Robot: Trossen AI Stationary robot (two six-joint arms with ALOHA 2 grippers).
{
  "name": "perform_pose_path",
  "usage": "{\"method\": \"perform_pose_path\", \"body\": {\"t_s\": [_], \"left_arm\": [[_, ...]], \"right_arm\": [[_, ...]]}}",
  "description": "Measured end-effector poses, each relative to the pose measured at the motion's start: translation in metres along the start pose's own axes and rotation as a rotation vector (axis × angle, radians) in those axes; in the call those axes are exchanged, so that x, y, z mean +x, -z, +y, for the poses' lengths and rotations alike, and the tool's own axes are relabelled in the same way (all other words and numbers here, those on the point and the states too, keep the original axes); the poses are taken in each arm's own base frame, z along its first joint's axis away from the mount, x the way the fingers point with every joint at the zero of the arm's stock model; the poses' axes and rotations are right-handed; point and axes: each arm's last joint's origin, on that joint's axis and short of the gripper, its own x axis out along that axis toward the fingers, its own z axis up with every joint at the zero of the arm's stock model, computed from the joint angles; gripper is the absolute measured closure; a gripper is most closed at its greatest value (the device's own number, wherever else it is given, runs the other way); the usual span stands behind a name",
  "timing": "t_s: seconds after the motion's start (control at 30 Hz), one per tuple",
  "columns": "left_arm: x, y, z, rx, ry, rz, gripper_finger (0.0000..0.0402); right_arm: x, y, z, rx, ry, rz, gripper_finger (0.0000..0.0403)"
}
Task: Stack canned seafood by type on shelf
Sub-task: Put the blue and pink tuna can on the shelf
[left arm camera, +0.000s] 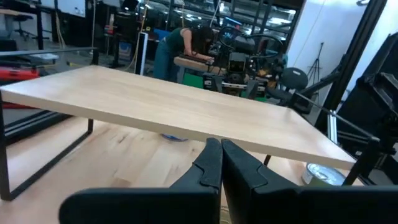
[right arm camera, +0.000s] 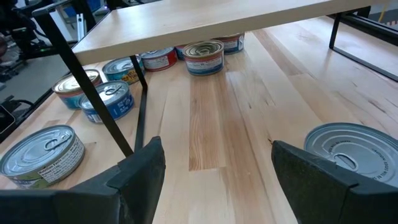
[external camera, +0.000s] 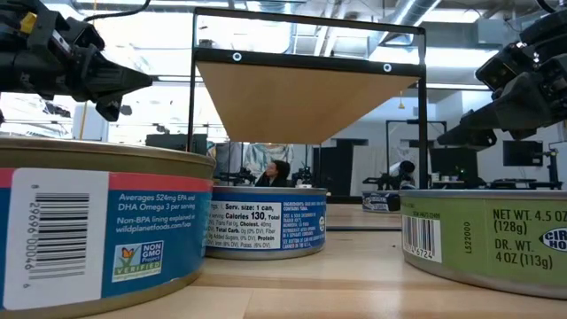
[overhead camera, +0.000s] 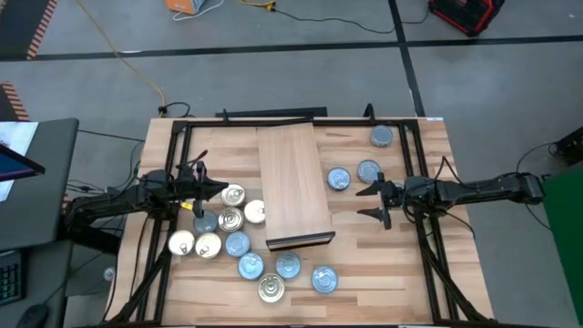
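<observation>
The striped wood table (overhead camera: 401, 264) fills the lower middle of the high view. At its centre the shelf (overhead camera: 291, 182), a plain light board on dark legs, stands with nothing on top of it. Most of the canned seafood (overhead camera: 239, 244) lies scattered on the table from the shelf's nine o'clock round to its five o'clock, blue and silver-gold tops mixed; three more blue-topped tins (overhead camera: 367, 171) sit at its two to three o'clock. The left gripper (overhead camera: 221, 190) hangs at the shelf's nine o'clock over the tins, jaws pressed together and empty. The right gripper (overhead camera: 375, 201) hovers at the shelf's three o'clock, just beside a blue-topped tin, jaws spread wide and empty.
</observation>
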Motion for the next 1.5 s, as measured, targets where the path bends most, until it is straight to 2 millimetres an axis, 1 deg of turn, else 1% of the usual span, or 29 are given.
{"method": "perform_pose_path", "body": {"t_s": [0.17,0.27,0.33,0.53,0.67,0.8,0.87,0.93,1.03,1.13,1.23,1.33,1.43,1.5], "left_arm": [[0.0,0.0,0.0,-0.085,-0.005,0.0,0.0401],[0.0,0.0,0.0,-0.132,-0.012,-0.001,0.0401],[0.0,0.0,0.0,-0.147,-0.013,-0.001,0.0401],[0.0,0.0,0.001,-0.149,-0.017,-0.002,0.0401],[0.0,0.0,0.002,-0.149,-0.072,-0.02,0.0401],[0.0,-0.001,0.002,-0.149,-0.08,-0.024,0.0401],[0.0,0.0,0.002,-0.134,-0.082,-0.024,0.0401],[0.0,-0.001,0.003,-0.079,-0.105,-0.032,0.0401],[0.0,-0.003,0.004,0.016,-0.16,-0.056,0.0401],[-0.001,-0.009,0.004,0.053,-0.194,-0.122,0.0401],[-0.003,-0.019,0.002,0.093,-0.174,-0.163,0.0401],[-0.004,-0.03,-0.001,0.123,-0.151,-0.163,0.0401],[-0.008,-0.052,-0.006,0.112,-0.141,-0.205,0.0401],[-0.006,-0.061,-0.008,0.102,-0.148,-0.174,0.0401]], "right_arm": [[0.0,-0.004,0.001,0.018,-0.007,-0.038,0.0085],[0.0,-0.004,0.001,0.13,-0.008,-0.043,0.0085],[0.0,-0.004,0.0,0.176,-0.004,-0.046,0.0085],[0.0,-0.008,-0.003,0.2,0.02,-0.084,0.0085],[-0.001,-0.01,-0.01,0.195,0.108,-0.116,0.0085],[-0.001,-0.01,-0.014,0.21,0.167,-0.128,0.0085],[-0.002,-0.011,-0.016,0.218,0.182,-0.135,0.0085],[-0.002,-0.013,-0.018,0.216,0.198,-0.159,0.0085],[-0.004,-0.018,-0.025,0.163,0.306,-0.217,0.0085],[-0.006,-0.018,-0.031,0.174,0.402,-0.232,0.0085],[-0.007,-0.018,-0.034,0.216,0.422,-0.246,0.0085],[-0.007,-0.018,-0.034,0.216,0.425,-0.247,0.0085],[-0.008,-0.022,-0.034,0.191,0.422,-0.259,0.0085],[-0.009,-0.031,-0.032,0.158,0.406,-0.27,0.0085]]}}
